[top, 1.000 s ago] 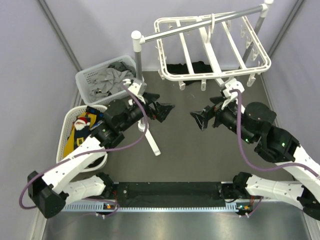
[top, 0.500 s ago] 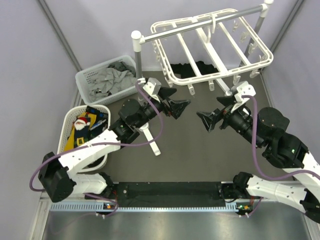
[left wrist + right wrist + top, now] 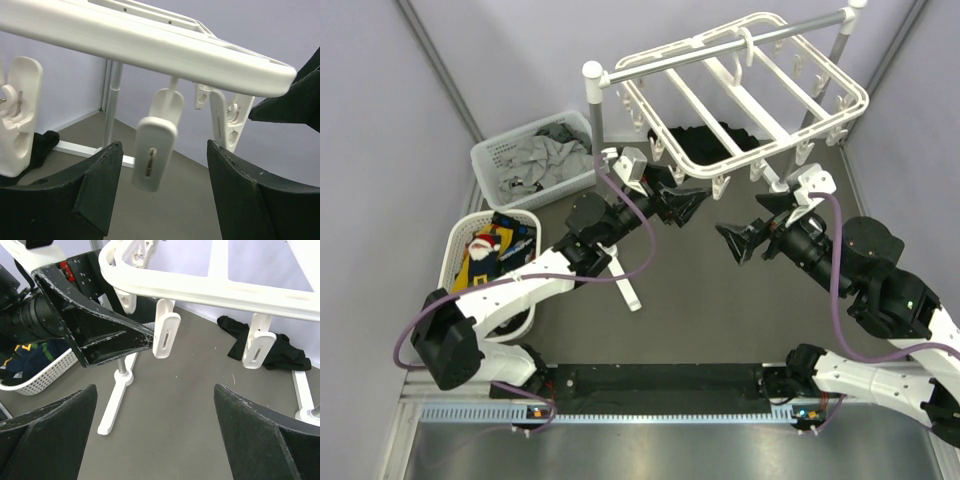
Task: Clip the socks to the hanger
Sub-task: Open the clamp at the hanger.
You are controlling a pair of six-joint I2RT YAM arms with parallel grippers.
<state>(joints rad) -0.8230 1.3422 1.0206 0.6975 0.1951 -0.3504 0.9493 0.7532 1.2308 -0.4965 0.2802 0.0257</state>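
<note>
The white hanger (image 3: 750, 95) hangs by its hook from the grey pole, tilted, with small clips along its near rim. My left gripper (image 3: 685, 203) is open and empty just under that rim. In the left wrist view a dangling clip (image 3: 154, 152) hangs between and ahead of my open fingers (image 3: 100, 180), below the hanger bar (image 3: 150, 47). My right gripper (image 3: 740, 240) is open and empty, lower and to the right, facing the left one. The right wrist view shows the rim (image 3: 225, 290) and two clips (image 3: 166, 335). The socks (image 3: 485, 255) lie in the round white basket at the left.
A rectangular white basket (image 3: 490, 158) at the back left holds pale grey cloths. The grey pole rack (image 3: 595, 120) stands on a white foot (image 3: 625, 285) between the arms. A black garment (image 3: 705, 135) lies on the floor under the hanger. Walls close in on both sides.
My left gripper has moved right and up to the hanger's near rim. The right gripper has shifted slightly right. The hanger has swung and tilted.
</note>
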